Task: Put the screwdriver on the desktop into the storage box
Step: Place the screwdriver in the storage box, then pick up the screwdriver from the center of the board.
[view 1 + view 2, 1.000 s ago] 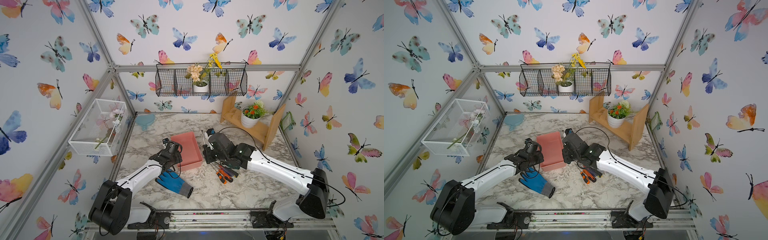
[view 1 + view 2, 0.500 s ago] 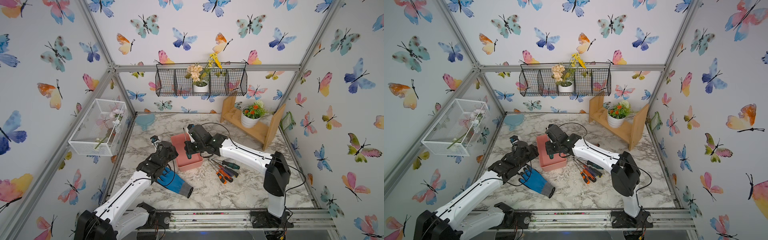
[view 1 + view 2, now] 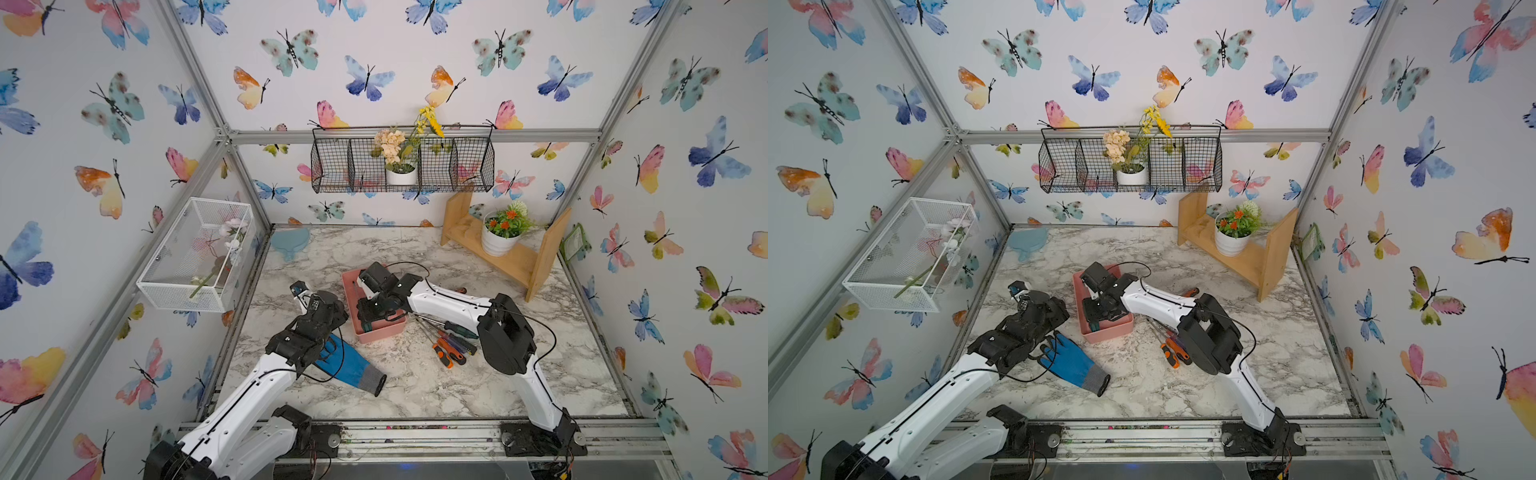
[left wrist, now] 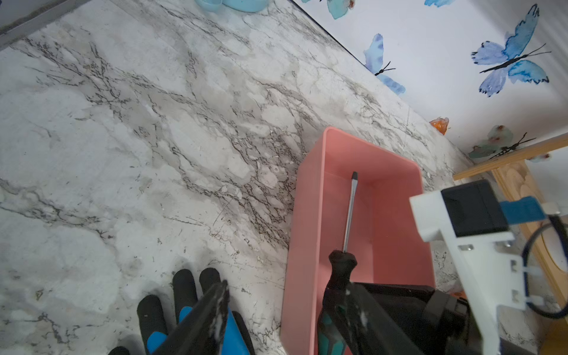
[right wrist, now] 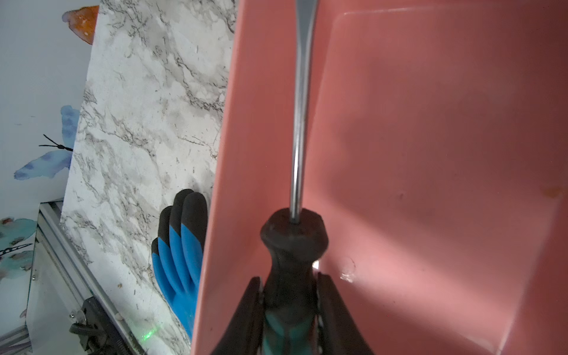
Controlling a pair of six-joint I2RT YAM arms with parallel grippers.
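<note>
The salmon-pink storage box [image 3: 380, 334] [image 3: 1108, 332] stands mid-desktop [image 3: 415, 386]. My right gripper [image 3: 372, 309] [image 5: 289, 276] is down inside it, shut on the black-and-teal handle of a screwdriver [image 5: 299, 138] whose steel shaft [image 4: 349, 212] runs along the box floor [image 5: 430, 153] by one long wall. My left gripper [image 3: 326, 309] [image 4: 284, 287] is open beside the box's left wall [image 4: 304, 230]. One of its fingers is over the glove, the other over the box, and it holds nothing. Several more screwdrivers [image 3: 451, 345] [image 3: 1173, 351] lie on the desktop right of the box.
A blue-and-black glove [image 3: 353, 365] [image 4: 184, 295] [image 5: 181, 246] lies under the left arm. A wooden shelf with a potted plant [image 3: 505, 257] stands back right. A white mesh basket [image 3: 195, 257] hangs on the left wall and a black wire basket [image 3: 401, 166] on the back wall.
My right gripper carried the screwdriver from right of the box to over it and down inside. My left gripper, shut at the box's left wall a second ago, has opened.
</note>
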